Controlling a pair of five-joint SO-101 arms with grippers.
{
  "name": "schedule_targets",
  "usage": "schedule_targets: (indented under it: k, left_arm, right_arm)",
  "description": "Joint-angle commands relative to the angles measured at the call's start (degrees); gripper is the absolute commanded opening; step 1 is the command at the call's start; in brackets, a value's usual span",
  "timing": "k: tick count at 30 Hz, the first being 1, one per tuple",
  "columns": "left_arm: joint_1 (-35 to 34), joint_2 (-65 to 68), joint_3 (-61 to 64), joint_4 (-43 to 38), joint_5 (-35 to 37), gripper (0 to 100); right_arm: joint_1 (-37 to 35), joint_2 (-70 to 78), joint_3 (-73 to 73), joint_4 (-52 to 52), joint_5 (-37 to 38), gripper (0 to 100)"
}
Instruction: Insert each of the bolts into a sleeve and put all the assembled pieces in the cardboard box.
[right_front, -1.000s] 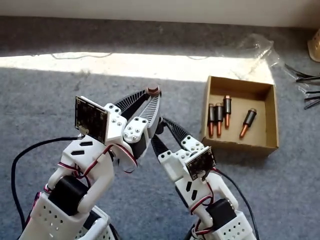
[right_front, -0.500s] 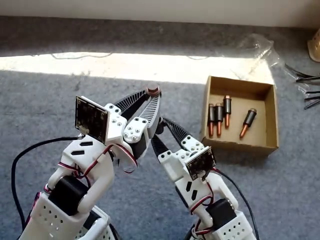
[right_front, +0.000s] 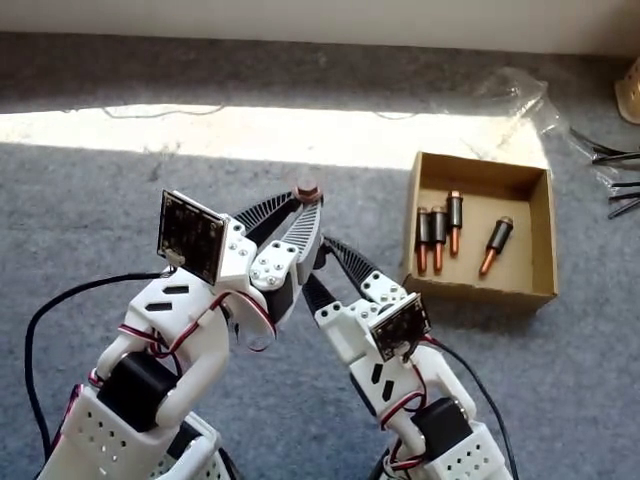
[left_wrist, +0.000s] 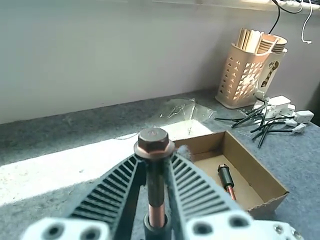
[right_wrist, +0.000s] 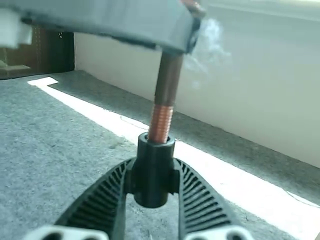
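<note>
1. Mating a bolt and a sleeve in mid-air, one part in each arm.
2. The left gripper (left_wrist: 154, 162) pinches the bolt (left_wrist: 153, 144) just under its hex head. Its fingers are pressed onto the shank and the head points away from the arm.
3. The right gripper (right_wrist: 154, 175) pinches the black sleeve (right_wrist: 155, 150) between both fingers, with the bore facing the bolt (right_wrist: 167, 85).
4. The bolt tip sits in the sleeve mouth. A band of copper thread shows above the rim, so my read is entered but not seated.
5. From above, the left gripper (right_front: 305, 200) hangs over the right gripper (right_front: 318, 258), near the box (right_front: 478, 290) and off its side wall.
6. Done: four finished pieces lie in the box, three side by side (right_front: 438, 238) and one apart and tilted (right_front: 496, 243).
7. Left to do: push this bolt home, then drop the piece in the box. I can't tell whether more parts are waiting.
8. Room: there is bare box floor between the trio and the tilted piece, and along the near wall. I judge that enough for one more.
9. Edges: the box walls stand up, so whichever gripper carries the piece must go over the side wall, not through it.
10. The arms are tight together and their fingers overlap. One should let go and back off before the other swings to the box.
11. A plastic bag (right_front: 510, 95) and cables (right_front: 605, 150) lie beyond the box, off the likely path.
</note>
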Motion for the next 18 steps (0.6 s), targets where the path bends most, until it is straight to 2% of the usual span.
schedule_targets:
  k: [1, 7, 12, 18]
  left_arm:
    - [0.9, -1.0, 2.8, 1.0, 1.2, 1]
    - [0.9, -2.4, 7.0, 1.0, 1.2, 1]
    - [0.9, -10.4, 11.3, 0.9, 0.8, 1]
    - [0.9, -15.7, 18.2, -5.2, -3.8, 1]
  right_arm:
    - [0.0, -0.6, 6.9, -1.7, 0.2, 0.5]
    - [0.0, -0.6, 6.9, -1.7, 0.4, 0.5]
    - [0.0, -0.6, 6.9, -1.7, 0.4, 0.5]
    - [0.0, -0.6, 6.9, -1.7, 0.4, 0.5]
